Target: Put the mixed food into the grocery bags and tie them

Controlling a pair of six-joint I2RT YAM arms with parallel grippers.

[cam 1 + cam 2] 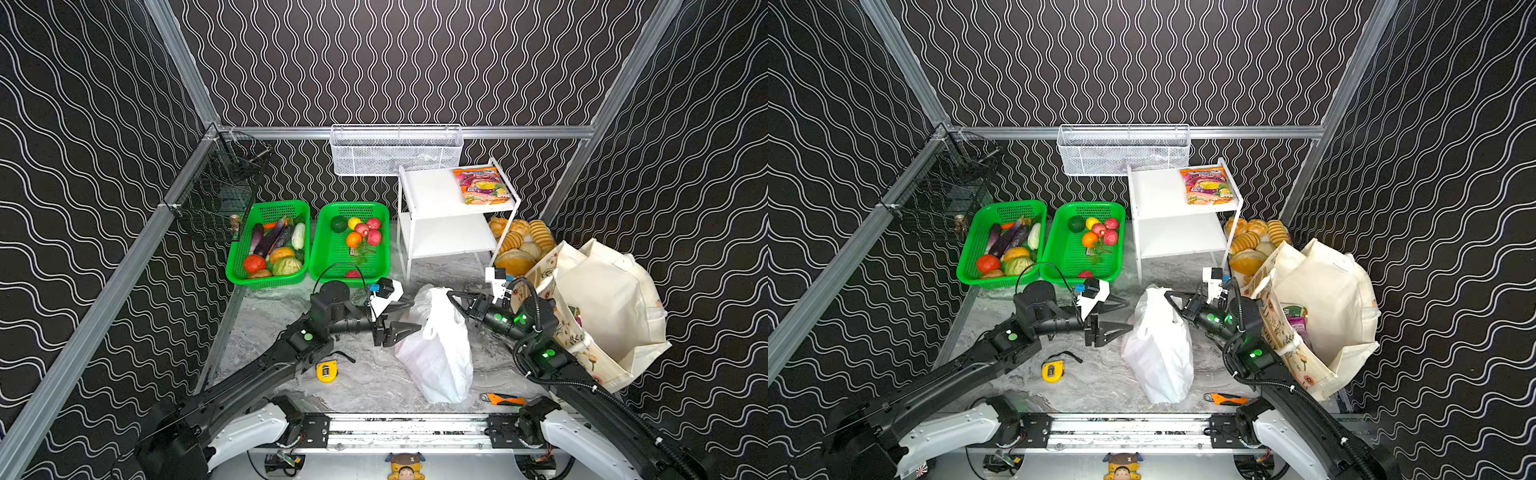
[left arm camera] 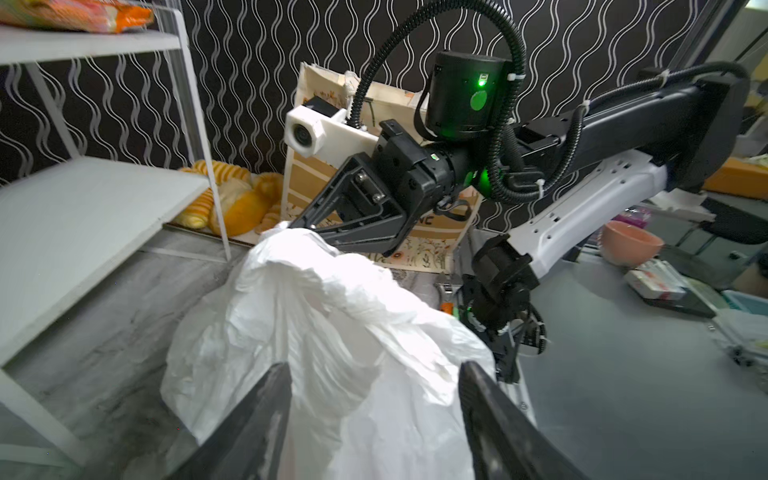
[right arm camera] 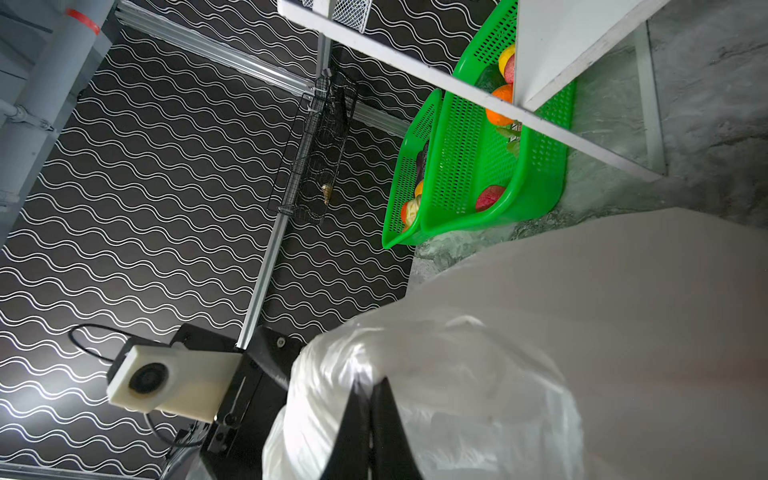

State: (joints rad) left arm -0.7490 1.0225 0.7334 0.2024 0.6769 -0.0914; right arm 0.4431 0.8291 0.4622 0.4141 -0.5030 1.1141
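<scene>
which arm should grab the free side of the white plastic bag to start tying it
Left, probably. The left claw stands open right beside the white plastic bag and holds nothing. The right claw is shut on the bag's bunched top, so it is busy.

Two arms: left end effector (image 1: 417,316), right end effector (image 1: 451,295). Two bags: one white plastic bag (image 1: 436,353) between them, one cream tote (image 1: 602,299) behind the right. Two green baskets beyond the left: vegetable basket (image 1: 266,283), fruit basket (image 1: 332,254). One snack packet (image 1: 482,185), one tape measure (image 1: 327,371), one orange cutter (image 1: 503,400).
</scene>
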